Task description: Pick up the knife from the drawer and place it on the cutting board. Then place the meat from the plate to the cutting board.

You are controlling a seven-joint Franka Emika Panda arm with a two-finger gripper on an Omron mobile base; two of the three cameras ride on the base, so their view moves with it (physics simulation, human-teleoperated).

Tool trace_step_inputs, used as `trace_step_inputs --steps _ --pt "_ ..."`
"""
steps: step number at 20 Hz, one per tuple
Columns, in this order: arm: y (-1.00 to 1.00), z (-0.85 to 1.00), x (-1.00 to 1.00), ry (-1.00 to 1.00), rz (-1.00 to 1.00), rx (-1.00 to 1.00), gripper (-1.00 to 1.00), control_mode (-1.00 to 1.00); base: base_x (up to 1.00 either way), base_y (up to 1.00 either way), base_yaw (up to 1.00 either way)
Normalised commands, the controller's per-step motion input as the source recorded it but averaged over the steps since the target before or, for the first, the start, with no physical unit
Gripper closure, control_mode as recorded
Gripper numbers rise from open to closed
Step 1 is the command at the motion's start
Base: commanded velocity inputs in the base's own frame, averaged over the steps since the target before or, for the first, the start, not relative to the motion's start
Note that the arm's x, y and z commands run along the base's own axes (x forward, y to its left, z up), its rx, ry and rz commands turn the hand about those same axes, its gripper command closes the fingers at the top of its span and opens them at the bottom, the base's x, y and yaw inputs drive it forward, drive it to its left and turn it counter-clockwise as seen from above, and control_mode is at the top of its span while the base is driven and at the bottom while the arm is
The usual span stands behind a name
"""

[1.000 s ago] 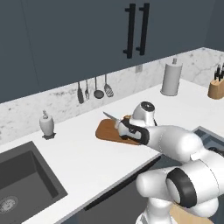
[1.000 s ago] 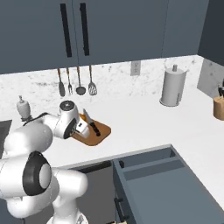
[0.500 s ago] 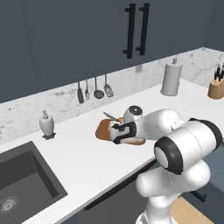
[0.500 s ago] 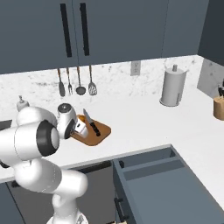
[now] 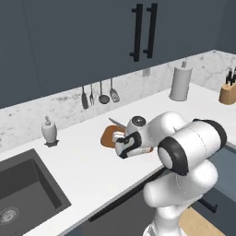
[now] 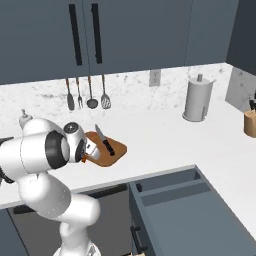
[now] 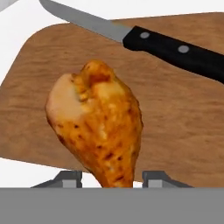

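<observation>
Your claw [image 7: 112,180] sat low over the cutting board [image 7: 175,118], its two grey fingertips [image 7: 65,179] standing apart on either side of the narrow end of the meat [image 7: 98,127]. Whether the pads pressed the meat or stood just clear of it could not be told; the jaws were part-way apart.

You saw the meat as an orange-brown drumstick-shaped chunk over the near half of the board, its broad end pointing away from the claw. Beyond it lay the knife [image 7: 144,37], its black handle on the wood along the far edge and its silver blade running off the board's rounded corner onto the white counter [image 7: 26,170].

From the left base camera, your claw [image 5: 130,148] hung at the near edge of the cutting board [image 5: 109,136], with the knife [image 5: 115,122] tip showing past the arm. From the right base camera, the cutting board [image 6: 116,152] lay a little back from the counter's front edge, with the knife [image 6: 104,140] slanted across it and the claw [image 6: 90,151] at its left end.

Open counter [image 6: 165,140] stretched to the right of the board as far as the paper towel roll [image 6: 197,99]. Below the front edge, the drawer [image 6: 200,210] stood pulled out. The sink [image 5: 23,198] lay well apart to the left.
</observation>
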Motion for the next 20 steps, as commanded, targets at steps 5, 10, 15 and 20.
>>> trace_step_inputs --steps 5,10,15,20 --pt "0.00 0.57 -0.20 -0.15 0.00 0.00 -1.00 -1.00 0.00 0.00 0.00" --pt "0.00 1.00 -0.18 -0.18 -0.03 0.03 -1.00 -1.00 0.00 0.00 0.00" --pt "-0.10 1.00 -0.44 -0.03 -0.03 0.11 -1.00 -1.00 0.00 0.00 0.00" --pt "-0.17 1.00 -0.99 0.15 0.00 0.17 -1.00 -1.00 0.00 0.00 0.00"
